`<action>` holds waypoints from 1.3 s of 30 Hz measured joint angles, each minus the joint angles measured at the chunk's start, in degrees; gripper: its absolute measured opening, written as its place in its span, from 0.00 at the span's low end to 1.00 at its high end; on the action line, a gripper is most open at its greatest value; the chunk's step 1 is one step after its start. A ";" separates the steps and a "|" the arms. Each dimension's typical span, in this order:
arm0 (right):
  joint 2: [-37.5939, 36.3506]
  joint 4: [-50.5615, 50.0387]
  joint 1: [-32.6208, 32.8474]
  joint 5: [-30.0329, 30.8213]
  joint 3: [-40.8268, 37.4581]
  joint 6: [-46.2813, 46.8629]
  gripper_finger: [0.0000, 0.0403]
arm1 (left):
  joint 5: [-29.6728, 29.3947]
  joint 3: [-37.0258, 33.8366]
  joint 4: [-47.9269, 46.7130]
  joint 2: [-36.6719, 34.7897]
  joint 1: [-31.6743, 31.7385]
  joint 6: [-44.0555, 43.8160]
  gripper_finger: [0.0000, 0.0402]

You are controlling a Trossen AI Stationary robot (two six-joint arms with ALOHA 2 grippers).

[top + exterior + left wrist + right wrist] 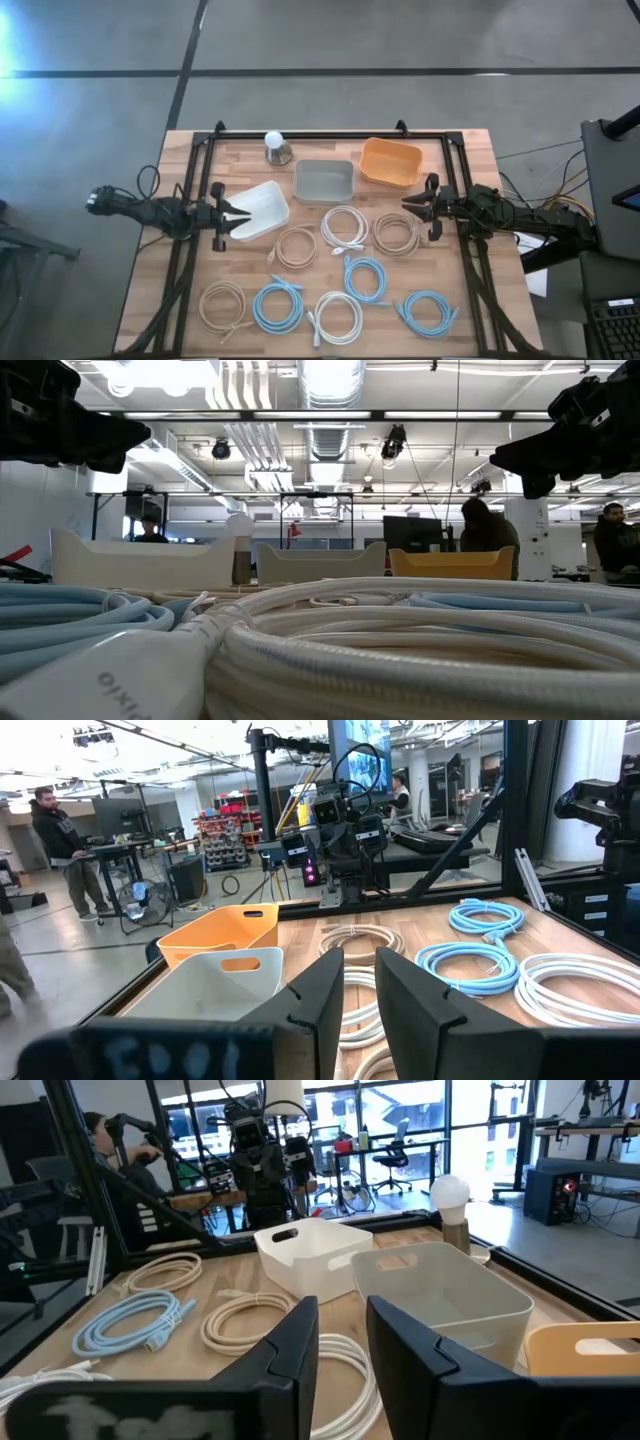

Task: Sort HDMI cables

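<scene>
Eight coiled HDMI cables lie flat on the wooden table. In the middle row are a beige one [296, 246], a white one [344, 226] and a beige one [397, 233]. Nearer lie a beige [223, 303], a light blue [278, 307], a white [338, 317] and two more light blue coils [365, 277] [427, 312]. My left gripper [240, 215] [360, 982] hovers open at the white bin's left side. My right gripper [408, 203] [343, 1330] hovers open to the right of the cables, above the beige coil's far right. Neither touches anything.
Three bins stand along the far side: white [258, 210], grey [324, 181] and orange [391, 162]. A white bulb on a metal base [277, 148] stands behind the white one. A black frame [330, 133] rims the table. People show in the room beyond.
</scene>
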 joint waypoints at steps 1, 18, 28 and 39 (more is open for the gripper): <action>0.01 -0.01 0.01 -0.01 0.00 0.00 0.20 | -0.02 0.00 0.00 0.02 0.00 0.00 0.22; 0.02 0.00 0.02 0.01 0.01 0.00 0.20 | -0.01 0.00 0.00 0.01 0.00 0.00 0.22; 0.01 0.00 0.01 0.00 0.00 0.00 0.19 | -0.01 0.00 0.00 0.00 -0.01 0.00 0.22; 0.00 0.01 0.02 0.01 0.02 0.00 0.18 | -0.02 0.00 0.02 0.00 -0.02 0.00 0.22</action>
